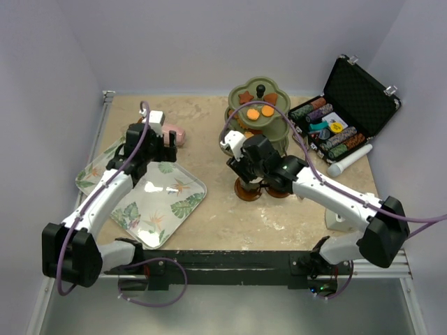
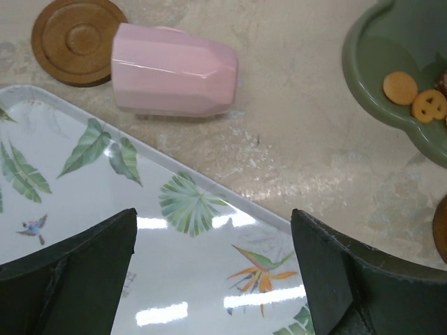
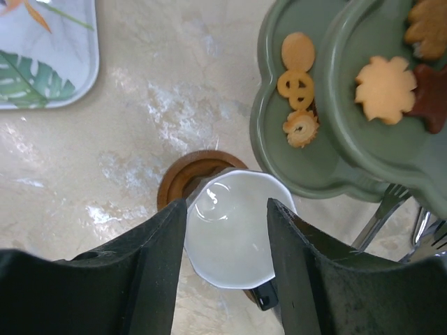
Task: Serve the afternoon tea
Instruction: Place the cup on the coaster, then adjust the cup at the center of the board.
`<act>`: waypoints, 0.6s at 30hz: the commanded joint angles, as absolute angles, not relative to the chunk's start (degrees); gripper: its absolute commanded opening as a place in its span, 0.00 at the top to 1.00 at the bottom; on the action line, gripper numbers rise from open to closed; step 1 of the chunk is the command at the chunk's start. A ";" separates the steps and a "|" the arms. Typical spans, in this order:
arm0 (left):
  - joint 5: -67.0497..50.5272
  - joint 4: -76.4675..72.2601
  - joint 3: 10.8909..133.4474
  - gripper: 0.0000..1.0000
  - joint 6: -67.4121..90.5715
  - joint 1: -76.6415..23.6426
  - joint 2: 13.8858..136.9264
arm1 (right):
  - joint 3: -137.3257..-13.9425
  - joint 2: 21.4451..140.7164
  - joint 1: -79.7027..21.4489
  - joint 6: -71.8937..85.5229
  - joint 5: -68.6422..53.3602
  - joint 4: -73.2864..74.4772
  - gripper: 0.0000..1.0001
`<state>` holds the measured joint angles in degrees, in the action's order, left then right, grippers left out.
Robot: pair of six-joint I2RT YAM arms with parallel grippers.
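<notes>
A beige, marbled tabletop [image 1: 230, 216] sits in a corner of plain pale lilac walls [image 1: 209, 42]. Seen from above, a white rectangular tray printed with green leaves [image 1: 171, 202] lies at 9 o'clock. An open black case [image 1: 363, 94] holding rows of poker chips [image 1: 328, 129] stands at 2 o'clock, with a white cylinder [image 1: 349, 162] lying just at its 6 o'clock. The olive-green three-tier stand [image 1: 239, 93] rises at 12 o'clock, and its scalloped tiers carry small round orange biscuits [image 3: 298, 51], a pale leaf-shaped biscuit [image 3: 382, 88] and a brown one [image 3: 429, 98]. A pink faceted cup [image 2: 174, 70] lies on its side on the tabletop just off the tray's far edge, touching a round brown wooden saucer [image 2: 77, 38] at its 10 o'clock. The left gripper [image 2: 213, 216] hangs over the tray, jaws spread wide with nothing between them. The right gripper [image 3: 227, 207] hovers above a white cup [image 3: 230, 237] standing upright on a second brown saucer [image 3: 183, 180] at the stand's 7 o'clock. Its fingers are above the cup's rim, so they do not press on it.
</notes>
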<state>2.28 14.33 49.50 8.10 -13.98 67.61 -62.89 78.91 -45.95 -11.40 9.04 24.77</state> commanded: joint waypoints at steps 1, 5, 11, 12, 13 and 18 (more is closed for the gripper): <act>1.85 11.34 56.94 0.04 11.42 -9.41 72.50 | -66.53 74.63 -45.62 -10.11 8.79 20.31 0.47; 1.32 10.29 63.53 0.05 11.60 -6.51 79.17 | -67.06 71.64 -45.62 -9.14 9.93 16.35 0.47; -6.57 9.93 71.53 0.09 9.84 -1.85 92.88 | -65.48 65.75 -45.70 -10.46 8.44 11.43 0.47; -8.42 10.28 73.02 0.09 10.02 -0.98 94.55 | -65.13 65.22 -45.70 -10.81 8.44 11.16 0.47; -9.92 10.54 73.91 0.09 10.19 -0.18 96.22 | -64.95 64.87 -45.70 -11.33 8.18 10.99 0.46; -16.07 10.11 76.28 0.10 9.85 2.55 101.85 | -63.46 64.95 -45.70 -13.09 7.56 10.64 0.46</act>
<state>-8.56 11.18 72.69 9.91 0.84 99.70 -64.27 64.93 -45.82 -11.09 9.06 13.65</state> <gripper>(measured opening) 0.905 0.535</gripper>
